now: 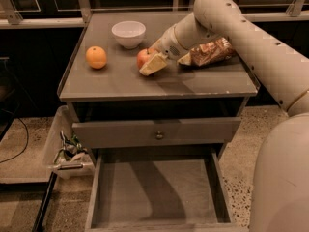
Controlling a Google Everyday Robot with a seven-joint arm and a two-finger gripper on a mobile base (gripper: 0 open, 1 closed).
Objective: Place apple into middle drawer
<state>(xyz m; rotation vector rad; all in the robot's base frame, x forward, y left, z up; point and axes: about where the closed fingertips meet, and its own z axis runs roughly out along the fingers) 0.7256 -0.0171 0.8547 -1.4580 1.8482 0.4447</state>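
Pincer [161,67] beside apple [143,56] on cabinet top [120,82]

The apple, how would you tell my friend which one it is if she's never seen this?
Look on top of the grey cabinet, just in front of the white bowl. The apple is the round red fruit there, with the robot's gripper right beside it. The other fruit, further left, is plain orange all over.

One apple [143,57], orange [96,57], bowl [128,34], bag [212,52]; gripper [169,63] beside apple.
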